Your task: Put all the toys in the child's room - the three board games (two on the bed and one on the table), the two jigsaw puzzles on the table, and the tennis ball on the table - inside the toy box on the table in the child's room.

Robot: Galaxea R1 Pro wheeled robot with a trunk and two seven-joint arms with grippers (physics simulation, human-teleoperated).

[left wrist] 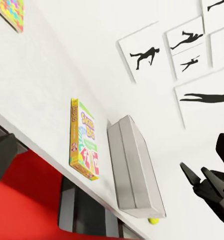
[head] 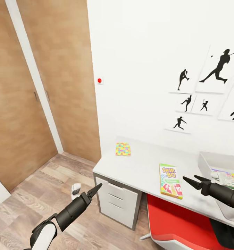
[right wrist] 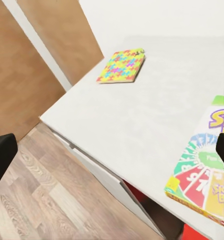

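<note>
Black and tapering, the left gripper (head: 95, 190) pokes up from the lower left of the head view, hanging off the desk's front corner over the plank floor, its jaws wide open around nothing. Over at the lower right, the right gripper (head: 195, 182) hovers with its two fingers slightly parted, empty, just beside the Skip-Bo board game (head: 170, 180), which lies flat near the table's (head: 141, 166) front edge above the red chair (head: 179, 222). At the right edge sits the grey toy box (head: 214, 163), colourful print already showing inside. Further back, centre frame near the wall, one jigsaw puzzle (head: 123, 149) waits alone; the left wrist view catches the tennis ball (left wrist: 153, 220) beyond the box. Risk here, I'd say: that thin game box sits close to the lip, so a clumsy nudge could slide it onto the chair.
</note>
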